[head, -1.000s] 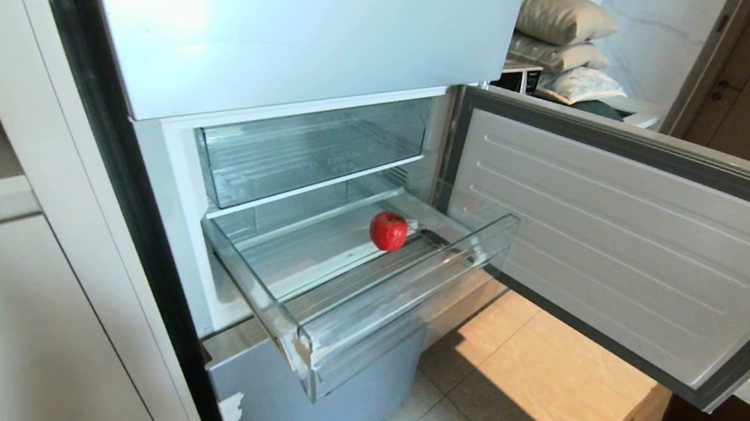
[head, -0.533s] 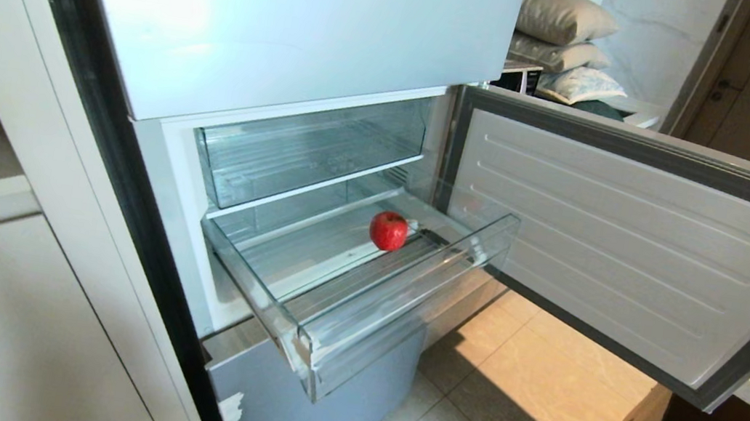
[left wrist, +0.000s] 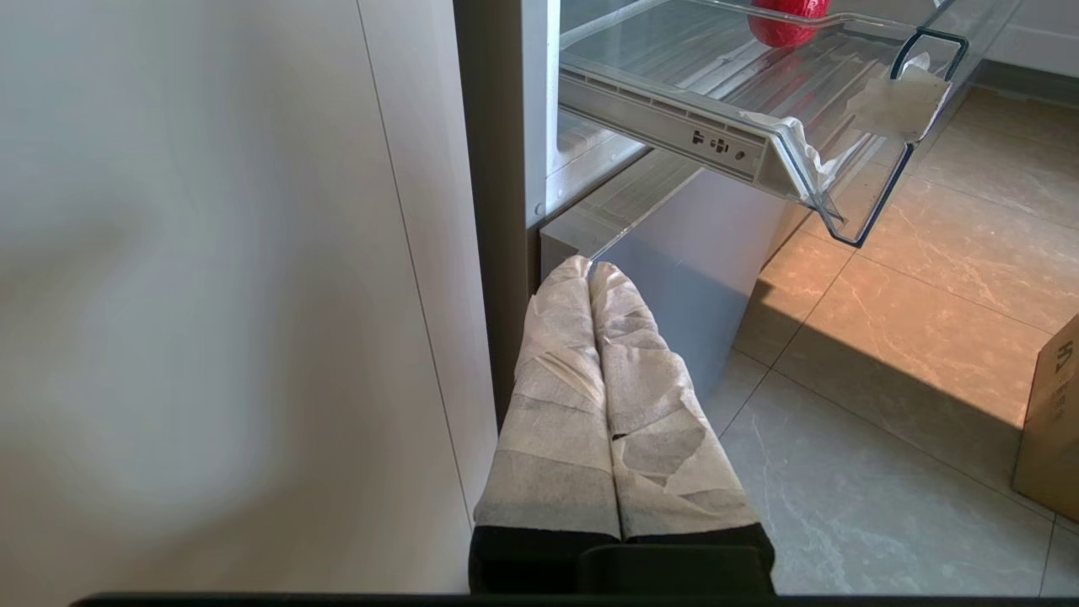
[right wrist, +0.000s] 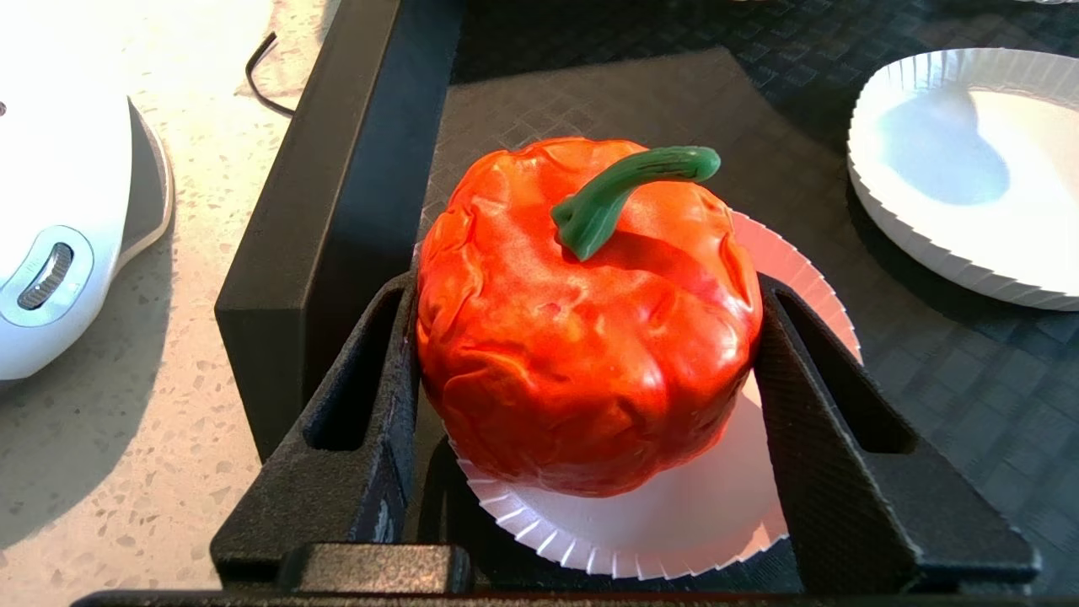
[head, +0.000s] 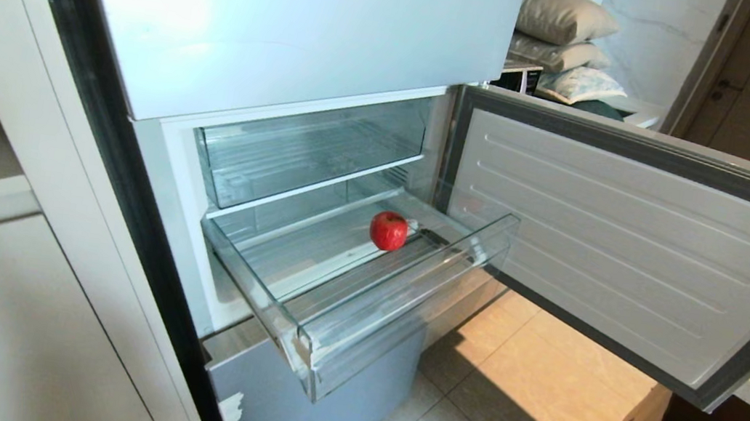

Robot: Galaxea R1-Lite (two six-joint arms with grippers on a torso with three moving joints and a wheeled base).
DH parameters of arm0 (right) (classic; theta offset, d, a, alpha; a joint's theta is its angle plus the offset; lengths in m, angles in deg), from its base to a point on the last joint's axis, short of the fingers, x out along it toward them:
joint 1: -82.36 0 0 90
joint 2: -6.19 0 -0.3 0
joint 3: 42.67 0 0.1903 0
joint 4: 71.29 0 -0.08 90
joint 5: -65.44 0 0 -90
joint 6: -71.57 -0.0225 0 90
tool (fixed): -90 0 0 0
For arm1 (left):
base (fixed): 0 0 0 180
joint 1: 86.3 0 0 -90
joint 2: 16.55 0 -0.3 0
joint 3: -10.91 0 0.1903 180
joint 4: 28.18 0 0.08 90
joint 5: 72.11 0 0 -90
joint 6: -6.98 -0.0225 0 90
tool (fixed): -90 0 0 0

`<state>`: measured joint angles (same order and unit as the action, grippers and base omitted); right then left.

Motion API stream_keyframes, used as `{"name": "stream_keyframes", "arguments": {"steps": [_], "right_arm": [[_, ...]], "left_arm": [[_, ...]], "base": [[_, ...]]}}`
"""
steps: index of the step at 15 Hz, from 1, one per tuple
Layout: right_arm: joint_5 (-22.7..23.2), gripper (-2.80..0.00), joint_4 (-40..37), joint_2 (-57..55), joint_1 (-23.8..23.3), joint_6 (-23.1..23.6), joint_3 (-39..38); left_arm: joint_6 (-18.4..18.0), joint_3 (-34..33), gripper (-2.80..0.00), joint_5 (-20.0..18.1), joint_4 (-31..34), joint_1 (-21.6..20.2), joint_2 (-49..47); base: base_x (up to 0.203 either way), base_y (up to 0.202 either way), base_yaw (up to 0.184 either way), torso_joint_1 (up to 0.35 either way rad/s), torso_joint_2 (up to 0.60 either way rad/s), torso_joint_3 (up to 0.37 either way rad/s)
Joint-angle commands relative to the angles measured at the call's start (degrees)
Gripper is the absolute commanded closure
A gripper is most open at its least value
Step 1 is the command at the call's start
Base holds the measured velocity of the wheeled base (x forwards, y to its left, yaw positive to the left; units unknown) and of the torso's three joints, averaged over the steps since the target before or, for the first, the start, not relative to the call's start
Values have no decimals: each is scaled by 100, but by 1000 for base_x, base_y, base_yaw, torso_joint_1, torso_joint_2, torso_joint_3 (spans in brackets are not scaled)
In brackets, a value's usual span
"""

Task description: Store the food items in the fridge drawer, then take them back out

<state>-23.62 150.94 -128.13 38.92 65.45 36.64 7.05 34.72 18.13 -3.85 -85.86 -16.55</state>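
You've got the right tool (right wrist: 582, 354) wrapped around the red-orange pumpkin-like food item (right wrist: 582, 329), both fingers (right wrist: 371, 396) pressed against its flanks, so I'd call that gripping it. It's sitting on a small white paper plate (right wrist: 674, 523) in a black tray (right wrist: 337, 169) on the speckled table (right wrist: 126, 421), well off to the side of the fridge.

My guess on handling: the skin looks wrinkled and a bit glossy, like a hollow or foam-ish replica, so probably light and slightly squashy. Squeeze too hard and it may dent; too soft and that sheen could let it slip. Mid-body across the widest part, where you are now, looks like the best hold. Skip the green stem (right wrist: 624, 185), it's thin and bent.

The fridge drawer (head: 407, 296) is pulled out with a red apple (head: 388, 231) already in it.

The left tool (left wrist: 590, 274) hangs low beside the fridge's bottom corner, taped fingers pressed together, empty, pointing at the floor (left wrist: 885, 421).
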Motion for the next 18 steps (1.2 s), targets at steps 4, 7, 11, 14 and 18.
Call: {"name": "stream_keyframes", "arguments": {"steps": [4,7,11,14,18], "right_arm": [[-5,0,25,737,-38,-7,-208],[13,0,17,1544,-113,-14,-865],[109,0,-40,3631,-393,41,-2629],[145,0,-463,5467,-387,304,-3986],[188,0,-1712,7608,1644,403,-5029]], "left_arm": [[1,0,0,2,0,0,-9],[1,0,0,2,0,0,-9],[1,0,0,2,0,0,-9],[1,0,0,2,0,0,-9],[1,0,0,2,0,0,-9]], "base": [[0,0,0,0,0,0],[0,0,0,0,0,0],[0,0,0,0,0,0],[0,0,0,0,0,0],[0,0,0,0,0,0]]}}
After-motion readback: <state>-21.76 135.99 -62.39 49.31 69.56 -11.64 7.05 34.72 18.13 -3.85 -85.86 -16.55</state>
